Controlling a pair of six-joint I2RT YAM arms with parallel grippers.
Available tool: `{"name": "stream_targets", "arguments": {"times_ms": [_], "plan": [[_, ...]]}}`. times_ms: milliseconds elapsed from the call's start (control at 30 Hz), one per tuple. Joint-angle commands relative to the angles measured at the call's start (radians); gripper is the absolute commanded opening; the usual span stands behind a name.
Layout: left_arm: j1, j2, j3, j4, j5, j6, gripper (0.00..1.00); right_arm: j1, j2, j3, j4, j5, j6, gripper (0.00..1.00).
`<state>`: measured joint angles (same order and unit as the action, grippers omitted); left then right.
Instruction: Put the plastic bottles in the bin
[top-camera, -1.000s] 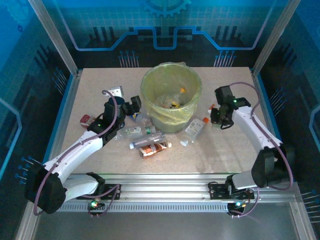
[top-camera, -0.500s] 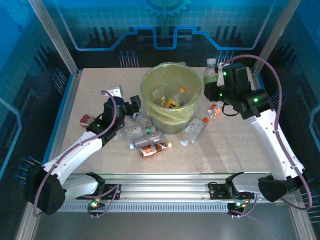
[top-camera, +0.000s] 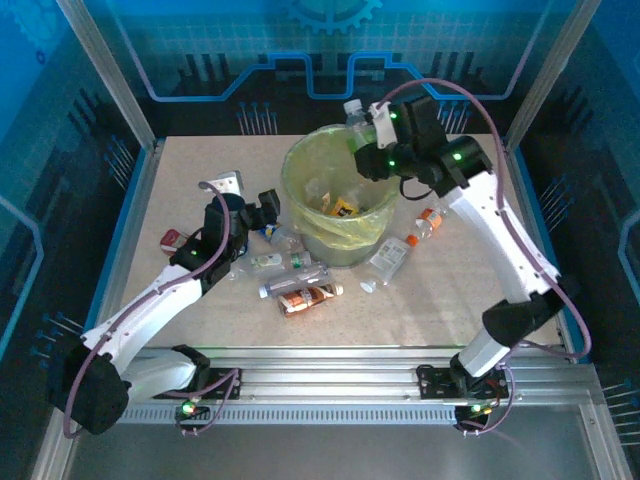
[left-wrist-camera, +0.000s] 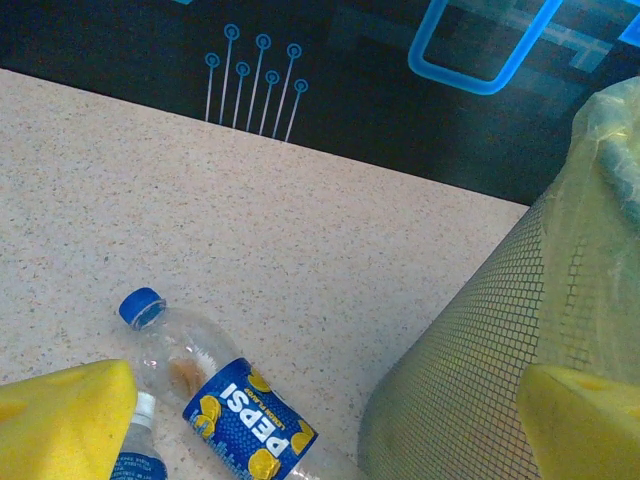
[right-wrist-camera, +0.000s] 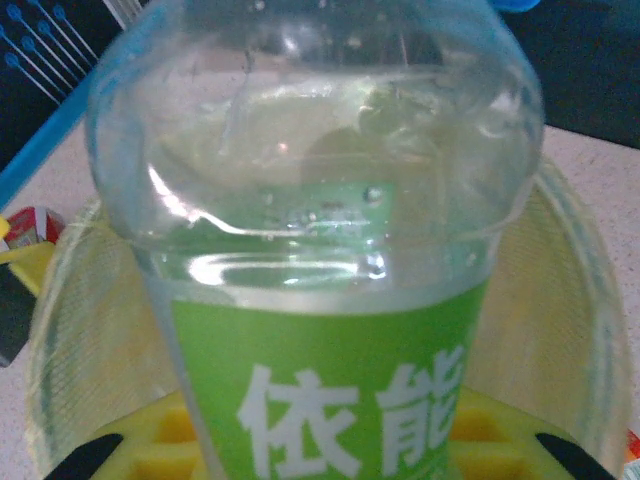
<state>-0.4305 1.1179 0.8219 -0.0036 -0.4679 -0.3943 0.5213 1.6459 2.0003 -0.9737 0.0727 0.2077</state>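
Right hand (top-camera: 366, 135) clamped on a green-label bottle (right-wrist-camera: 320, 300), carried high over the bin (top-camera: 345, 245) so that letting go should drop it straight in. From above it's hard to say how far past the far rim it hangs, though the wrist view has the bin's mouth right behind it. Left hand (top-camera: 268, 206) spread wide, well above the bench beside the bin, a Pepsi bottle (left-wrist-camera: 235, 410) lying just ahead, probably the next pick. More bottles (top-camera: 300, 285) litter the bench (top-camera: 450, 290).
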Motion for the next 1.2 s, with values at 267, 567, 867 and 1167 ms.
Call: {"name": "stream_targets", "arguments": {"times_ms": [267,567,867,1167], "plan": [[0.011,-0.03,-0.009,-0.02,-0.028,0.002,0.99,0.016,0.181,0.106,-0.13,0.062,-0.052,0.42],[0.014,-0.032,-0.005,-0.025,-0.032,0.007,0.99,0.015,0.275,0.136,-0.149,0.116,-0.065,0.56],[0.017,-0.03,-0.006,-0.026,-0.032,0.007,0.99,0.013,0.302,0.182,-0.172,0.139,-0.07,0.8],[0.019,-0.035,-0.009,-0.032,-0.033,0.007,0.99,0.011,0.227,0.201,-0.177,0.172,-0.063,1.0]]}}
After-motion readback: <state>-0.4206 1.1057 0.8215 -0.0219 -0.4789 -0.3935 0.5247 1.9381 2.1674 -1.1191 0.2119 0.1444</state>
